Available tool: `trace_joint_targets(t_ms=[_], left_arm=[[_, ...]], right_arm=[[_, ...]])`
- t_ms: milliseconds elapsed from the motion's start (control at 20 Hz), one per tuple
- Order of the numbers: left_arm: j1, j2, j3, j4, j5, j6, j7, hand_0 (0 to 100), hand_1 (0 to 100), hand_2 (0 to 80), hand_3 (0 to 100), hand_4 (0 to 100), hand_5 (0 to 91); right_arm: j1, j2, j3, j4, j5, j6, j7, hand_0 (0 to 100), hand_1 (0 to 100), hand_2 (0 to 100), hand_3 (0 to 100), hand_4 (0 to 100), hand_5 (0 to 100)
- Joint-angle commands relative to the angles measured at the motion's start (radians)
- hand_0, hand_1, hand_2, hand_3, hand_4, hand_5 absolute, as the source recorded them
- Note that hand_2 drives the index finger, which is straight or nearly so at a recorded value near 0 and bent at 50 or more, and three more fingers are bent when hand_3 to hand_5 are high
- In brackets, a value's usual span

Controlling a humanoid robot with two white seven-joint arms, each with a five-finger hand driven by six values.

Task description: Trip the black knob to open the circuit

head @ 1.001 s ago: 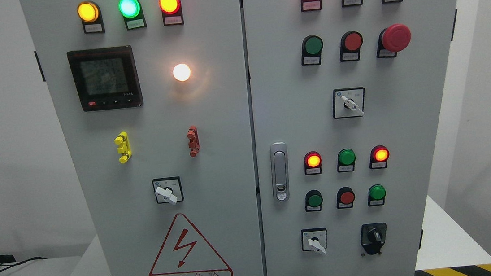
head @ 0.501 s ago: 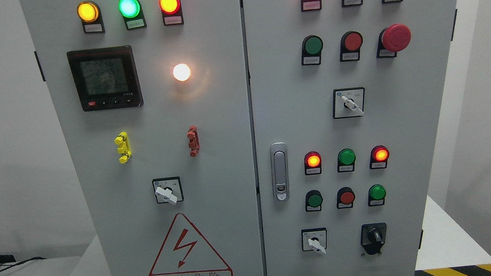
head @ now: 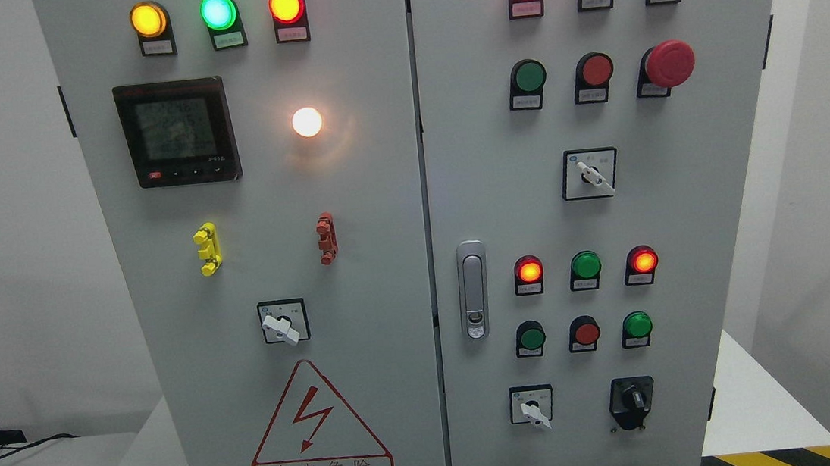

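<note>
- Grey two-door control cabinet [head: 380,190] filled the head view; both doors were closed, and no robot arm or hand showed anywhere, so finger state could not be told.
- Left door carried a digital meter [head: 177,132], a lit white lamp [head: 307,121] and a high-voltage warning sign [head: 318,425].
- Right door held the red emergency stop [head: 670,62], a silver door latch [head: 473,290] and rows of pilot lights.
- Black knob [head: 633,399] sat at the right door's lower right, just right of a white selector switch [head: 531,406], untouched.
- Step judged: pre-reach. Next move likely needs a hand brought to the knob, pinching and twisting it.
</note>
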Motion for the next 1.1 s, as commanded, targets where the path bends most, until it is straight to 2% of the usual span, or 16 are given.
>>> trace_joint_targets(t_ms=[0,300,551,801,1051], left_arm=[[0.0,0.0,0.0,-0.001,-0.031,0.0,0.0,12,39,0.0,0,0,0.0],[0.0,-0.001,0.0,-0.001,-0.031,0.0,0.0,12,39,0.0,0,0,0.0],[0.0,-0.001,0.0,-0.001,-0.031,0.0,0.0,12,39,0.0,0,0,0.0],[0.0,0.0,0.0,-0.001,-0.031,0.0,0.0,12,39,0.0,0,0,0.0],[0.0,0.0,0.0,0.001,-0.031,0.0,0.0,12,39,0.0,0,0,0.0]], right_arm=[[-0.042,0.003,-0.037,0.089,-0.002,0.005,-0.008,27,76,44,84,88,98],[-0.084,0.003,-0.056,0.143,-0.002,0.008,-0.006,27,76,43,84,88,98],[-0.117,0.003,-0.054,0.163,-0.002,0.034,-0.003,27,76,43,84,88,98],[-0.133,0.003,-0.054,0.177,-0.002,0.036,-0.002,27,76,44,84,88,98],[-0.18,0.003,-0.056,0.215,0.0,0.036,0.0,28,75,44,84,88,98]])
